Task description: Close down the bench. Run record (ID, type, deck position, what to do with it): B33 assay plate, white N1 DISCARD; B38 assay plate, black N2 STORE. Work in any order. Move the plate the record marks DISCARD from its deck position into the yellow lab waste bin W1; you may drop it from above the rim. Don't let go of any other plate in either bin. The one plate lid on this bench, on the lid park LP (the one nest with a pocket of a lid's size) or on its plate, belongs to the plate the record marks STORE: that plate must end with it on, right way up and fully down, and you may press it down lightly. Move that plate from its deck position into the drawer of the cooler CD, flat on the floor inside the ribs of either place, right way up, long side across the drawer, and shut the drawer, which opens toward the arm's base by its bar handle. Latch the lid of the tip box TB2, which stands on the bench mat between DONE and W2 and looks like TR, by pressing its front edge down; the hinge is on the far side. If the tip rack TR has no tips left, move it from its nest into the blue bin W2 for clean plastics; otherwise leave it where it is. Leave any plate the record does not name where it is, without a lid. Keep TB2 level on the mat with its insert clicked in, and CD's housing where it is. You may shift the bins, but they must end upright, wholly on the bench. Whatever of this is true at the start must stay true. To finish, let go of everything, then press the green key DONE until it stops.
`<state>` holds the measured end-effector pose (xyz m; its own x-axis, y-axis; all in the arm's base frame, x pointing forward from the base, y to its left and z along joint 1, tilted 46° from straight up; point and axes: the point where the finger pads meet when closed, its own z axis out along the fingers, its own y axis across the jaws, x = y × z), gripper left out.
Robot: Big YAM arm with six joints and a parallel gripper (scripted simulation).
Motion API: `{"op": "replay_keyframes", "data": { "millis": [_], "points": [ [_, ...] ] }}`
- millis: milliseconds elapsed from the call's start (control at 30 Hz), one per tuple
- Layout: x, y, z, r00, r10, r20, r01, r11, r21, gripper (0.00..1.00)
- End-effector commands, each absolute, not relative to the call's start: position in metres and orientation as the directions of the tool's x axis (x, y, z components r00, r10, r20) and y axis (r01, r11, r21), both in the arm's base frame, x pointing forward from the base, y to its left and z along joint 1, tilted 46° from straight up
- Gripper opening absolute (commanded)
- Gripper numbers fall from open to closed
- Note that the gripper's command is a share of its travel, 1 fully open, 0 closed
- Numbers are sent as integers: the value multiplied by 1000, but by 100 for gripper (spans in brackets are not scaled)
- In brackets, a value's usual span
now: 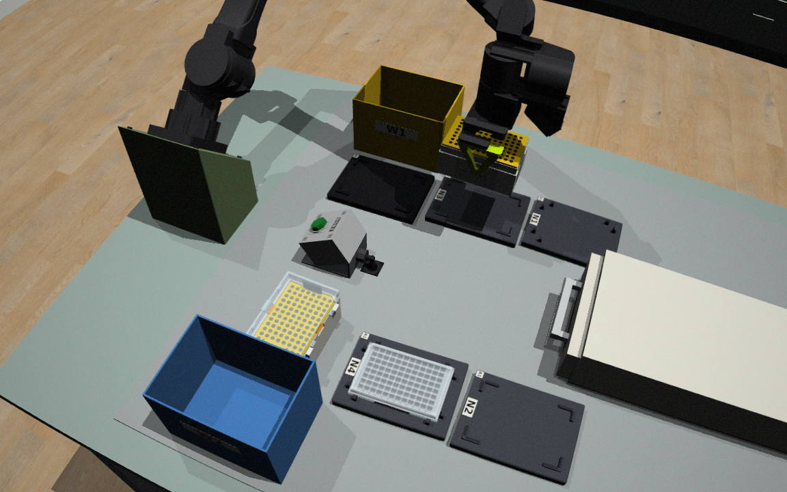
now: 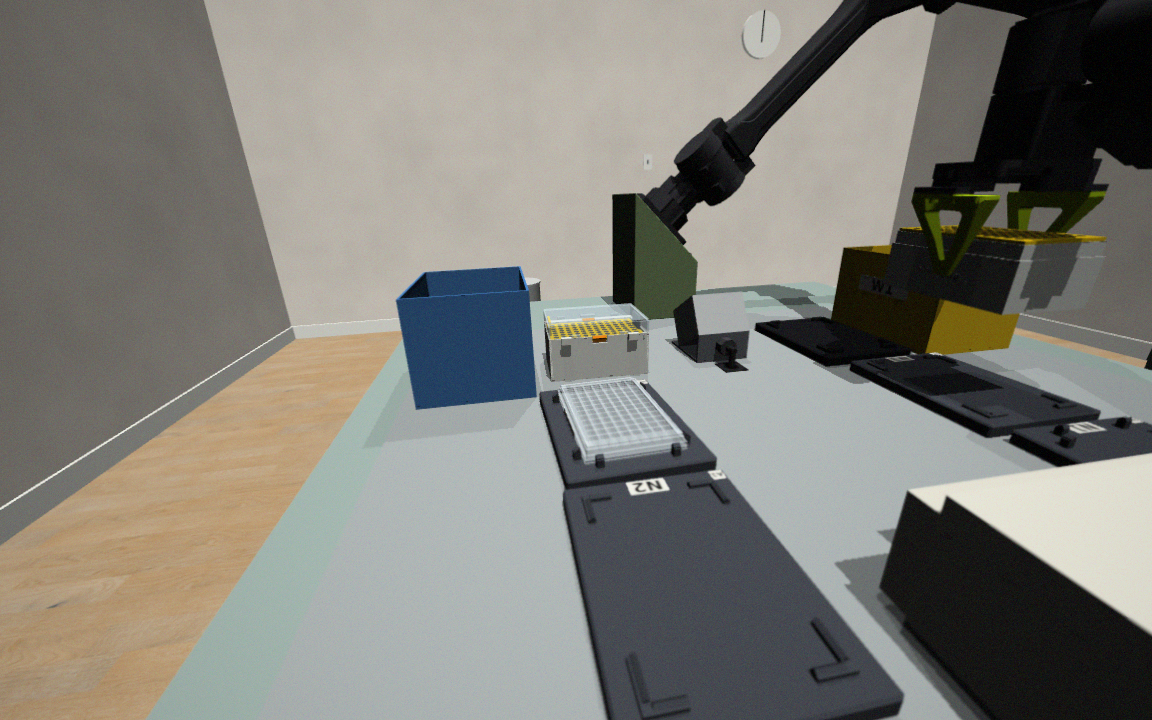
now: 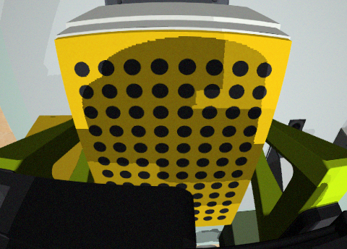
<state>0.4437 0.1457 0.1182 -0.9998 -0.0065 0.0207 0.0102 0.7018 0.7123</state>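
Note:
My gripper [image 1: 486, 160] [image 2: 992, 255] [image 3: 172, 116] is shut on the tip rack TR [image 1: 516, 146] [image 2: 1041, 284] [image 3: 173, 50], raised above nest N3 [image 1: 434, 214] [image 2: 1023, 407]. Its visible holes look dark and empty. Yellow bin W1 [image 1: 378, 144] [image 2: 969, 329] is beside the rack; its floor is hidden. Blue bin W2 [image 1: 294, 415] [image 2: 468, 358] looks empty. TB2 [image 1: 295, 311] [image 2: 598, 360] has its clear lid showing above the yellow insert; its latch state is unclear. Nests N1 [image 1: 570, 229] and N2 [image 1: 516, 428] [image 2: 696, 573] are bare. The cooler's drawer looks shut.
A clear plate [image 1: 402, 379] [image 2: 620, 416] sits on N4. Another dark nest [image 1: 381, 186] [image 2: 817, 338] lies in front of W1. The green DONE key [image 1: 318, 223] is on a grey box between the nest rows. Cooler CD [image 1: 702, 330] [image 2: 1099, 546] has its bar handle [image 1: 563, 309] facing the middle of the table.

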Motion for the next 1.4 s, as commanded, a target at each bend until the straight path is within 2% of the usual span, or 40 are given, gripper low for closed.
{"op": "replay_keyframes", "data": {
  "millis": [0, 1367],
  "points": [
    [468, 129, 156, -997, 16, -73, -41, 698, 715, 0],
    [469, 115, 171, -997, 11, -81, -50, 699, 713, 0]
  ]
}}
